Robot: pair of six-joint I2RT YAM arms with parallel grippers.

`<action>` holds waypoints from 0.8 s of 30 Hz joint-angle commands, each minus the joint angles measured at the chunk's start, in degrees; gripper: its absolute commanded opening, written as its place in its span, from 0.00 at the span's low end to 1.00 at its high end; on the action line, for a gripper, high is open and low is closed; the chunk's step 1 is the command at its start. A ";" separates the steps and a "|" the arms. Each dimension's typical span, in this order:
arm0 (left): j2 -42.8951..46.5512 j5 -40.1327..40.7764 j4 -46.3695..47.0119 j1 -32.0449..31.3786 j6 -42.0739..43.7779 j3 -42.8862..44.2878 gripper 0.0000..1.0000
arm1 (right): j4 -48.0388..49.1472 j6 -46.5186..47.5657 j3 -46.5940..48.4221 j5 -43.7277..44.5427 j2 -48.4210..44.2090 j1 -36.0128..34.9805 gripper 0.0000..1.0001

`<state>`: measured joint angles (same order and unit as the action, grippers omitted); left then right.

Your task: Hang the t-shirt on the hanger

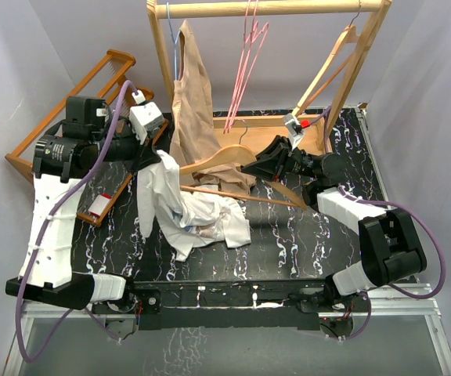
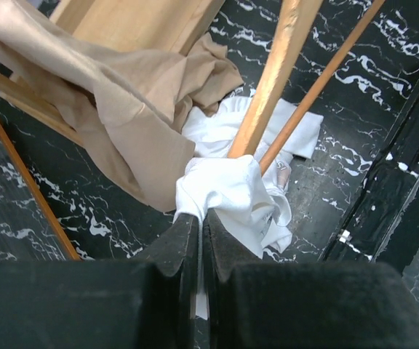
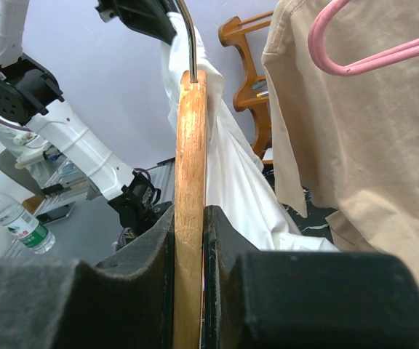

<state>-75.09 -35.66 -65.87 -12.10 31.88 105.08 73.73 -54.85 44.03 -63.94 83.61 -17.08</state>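
The white t-shirt (image 1: 202, 215) is bunched on the black marbled table, with one end lifted by my left gripper (image 1: 151, 157). In the left wrist view that gripper (image 2: 201, 218) is shut on a fold of the t-shirt (image 2: 231, 189). My right gripper (image 1: 258, 166) is shut on a light-wood hanger (image 1: 218, 159), whose arm (image 2: 275, 73) and lower bar run into the white cloth. In the right wrist view the wooden hanger (image 3: 191, 145) stands upright between the jaws of that gripper (image 3: 189, 214), the t-shirt (image 3: 238, 174) draped behind it. The pink hanger (image 1: 245, 70) hangs on the rack, untouched.
A beige garment (image 1: 190, 94) hangs from the wooden rack (image 1: 272, 8) and trails onto the table beside the t-shirt. Another wooden hanger (image 1: 327, 66) hangs at the rack's right. A wooden frame (image 1: 69, 102) leans at the left. A small red-and-white item (image 1: 100, 205) lies by the table's left edge.
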 commanded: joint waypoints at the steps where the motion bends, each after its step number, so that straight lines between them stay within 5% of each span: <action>1: 1.09 -4.98 -1.86 0.24 -0.56 4.87 0.00 | 2.03 2.19 0.35 1.27 -2.20 -0.31 0.08; 8: -0.41 -5.59 -6.29 0.30 2.22 7.62 0.00 | 8.00 -1.83 0.21 2.03 -1.49 -0.25 0.08; 16: 4.93 1.10 -0.42 0.27 3.62 -5.25 0.00 | 16.24 -7.76 1.64 0.97 1.00 -0.26 0.08; 24: 3.83 3.34 4.09 0.24 3.36 -7.47 0.00 | 16.35 -7.56 0.72 0.23 -0.43 -0.23 0.08</action>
<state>-71.37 -33.10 -65.21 -12.10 34.52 97.14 82.54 -61.34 44.03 -64.64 84.90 -17.12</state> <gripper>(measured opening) 0.014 0.164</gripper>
